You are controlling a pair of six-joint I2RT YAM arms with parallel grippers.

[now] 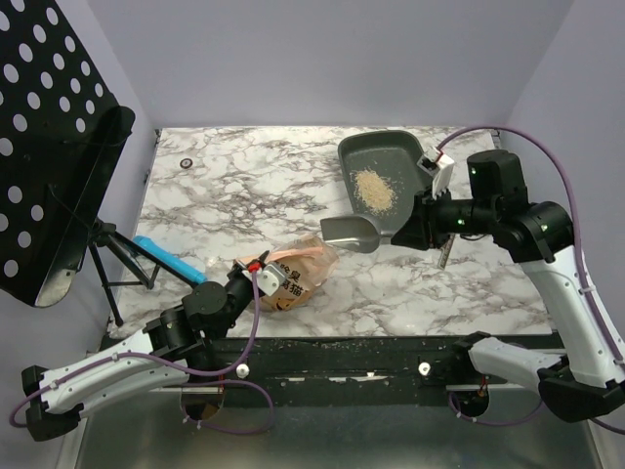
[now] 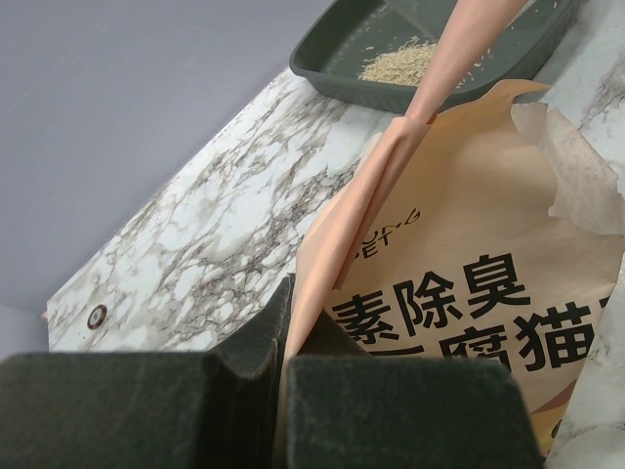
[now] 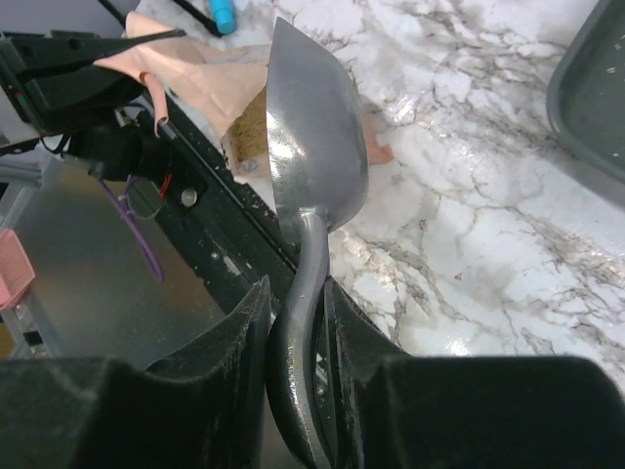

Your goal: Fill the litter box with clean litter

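The dark grey litter box (image 1: 386,156) sits at the table's back right, with a small heap of pale tan clean litter (image 1: 373,190) in it; both also show in the left wrist view, box (image 2: 337,68) and litter (image 2: 400,64). My left gripper (image 1: 256,276) is shut on the edge of the orange-tan litter bag (image 1: 298,274), seen close up in the left wrist view (image 2: 469,293). My right gripper (image 1: 422,227) is shut on the handle of the grey scoop (image 1: 352,233), which hangs over the table between bag and box; its bowl (image 3: 312,117) looks empty.
A blue object (image 1: 166,258) lies near the table's left edge beside a black stand (image 1: 68,156) with a perforated panel. A small dark ring (image 1: 187,163) lies at the back left. Loose granules dot the black front rail (image 1: 371,352).
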